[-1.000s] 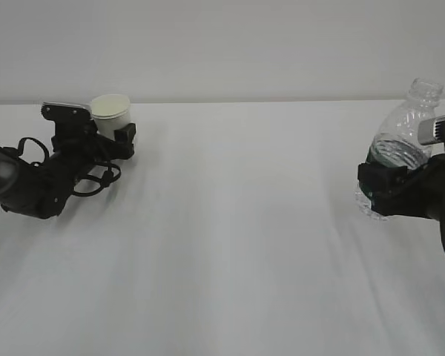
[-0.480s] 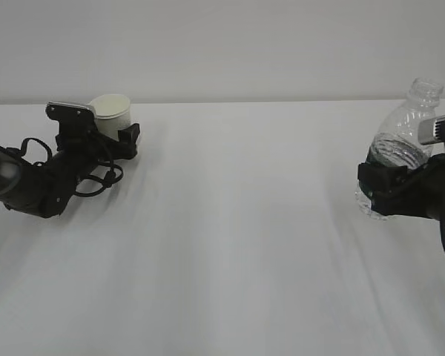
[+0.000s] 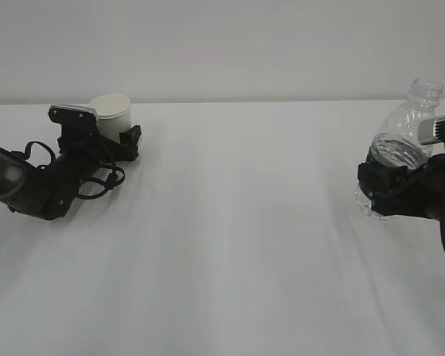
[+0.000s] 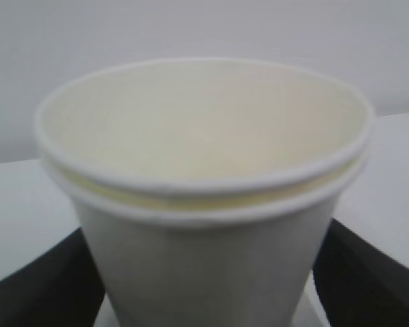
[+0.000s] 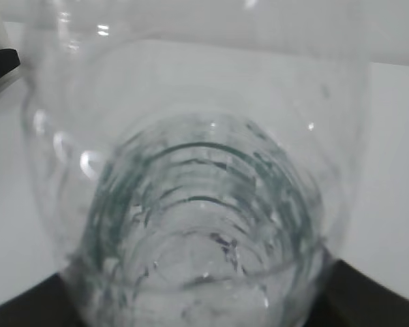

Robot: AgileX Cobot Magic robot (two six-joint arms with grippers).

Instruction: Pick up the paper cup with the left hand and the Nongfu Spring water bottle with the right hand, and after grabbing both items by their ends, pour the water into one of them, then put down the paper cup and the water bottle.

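Because the paper cup [image 3: 113,113] is thin, light and easily crushed, it wants a gentle hold low on its wall, near the foot where the card is stiffest. That is where the left gripper [image 3: 115,130] is open around it. In the left wrist view the black fingers [image 4: 34,286] stand wide, one on each side of the cup's lower part and against it, but not yet clamped on the cup. The cup leans with its pale mouth showing, just above the white table [image 3: 230,245] or barely on it. The rim looks doubled there, perhaps two cups nested, which would make it a little stiffer. Well apart to the right of the cup, the water bottle [image 3: 404,130] is tilted with its open neck up and away from the cup. The right gripper [image 3: 382,185] is closed around its lower end, below the green band. The clear ribbed plastic is smooth and springy, likely to dent or slip under a hard squeeze, and with no cap it will spill if tipped further. How much water it holds I cannot tell, though the right wrist view shows droplets on the ribs. Between cup and bottle lies only bare cloth, so nothing stands in the way, and the long gap itself is the thing to close.
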